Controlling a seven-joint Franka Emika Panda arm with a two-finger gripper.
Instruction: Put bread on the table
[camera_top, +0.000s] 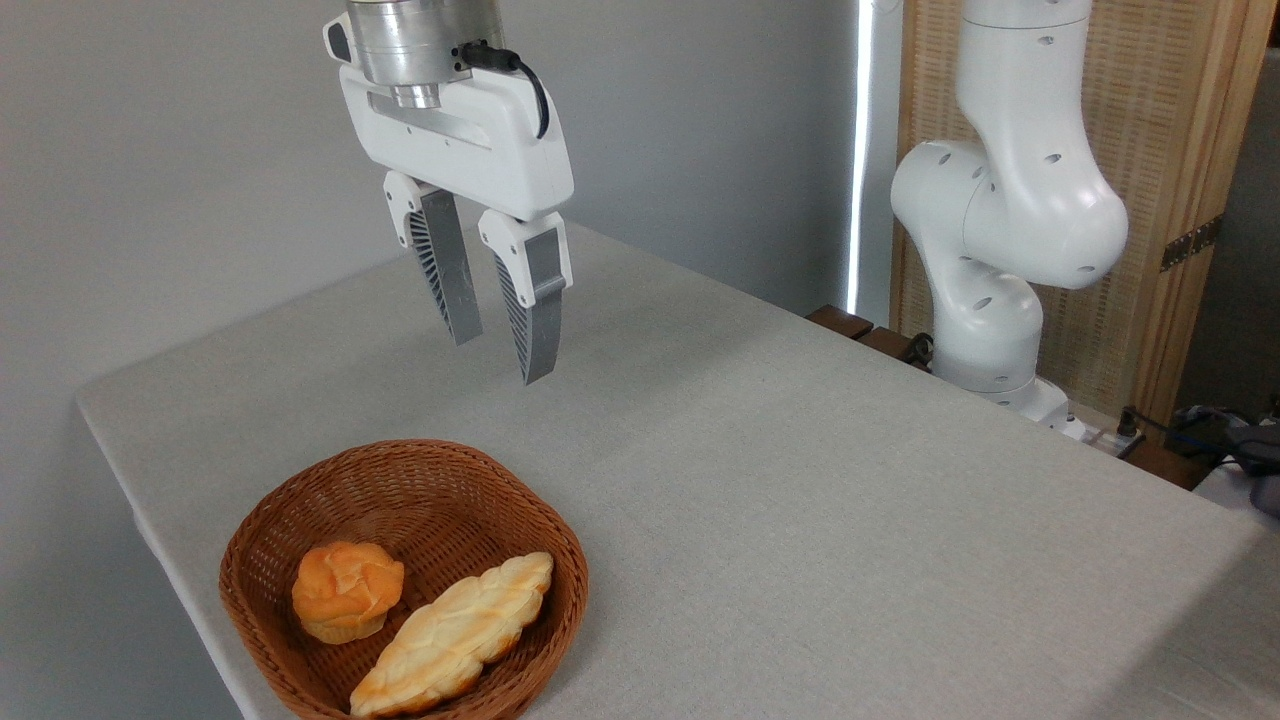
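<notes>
Our white two-finger pincer (498, 358) hangs part-open, empty. We judge the small round orange-golden bun (347, 590), in the brown wicker basket (400, 480), light and soft; grip its sides gently.

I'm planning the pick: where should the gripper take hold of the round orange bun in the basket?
Probably across the round orange bun's middle, coming straight down. It sits low in the basket with the braided loaf a small gap away to its right. The gripper hangs open above.

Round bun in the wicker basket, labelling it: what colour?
Orange-golden round bun, paler at its base; fixed camera view.
</notes>
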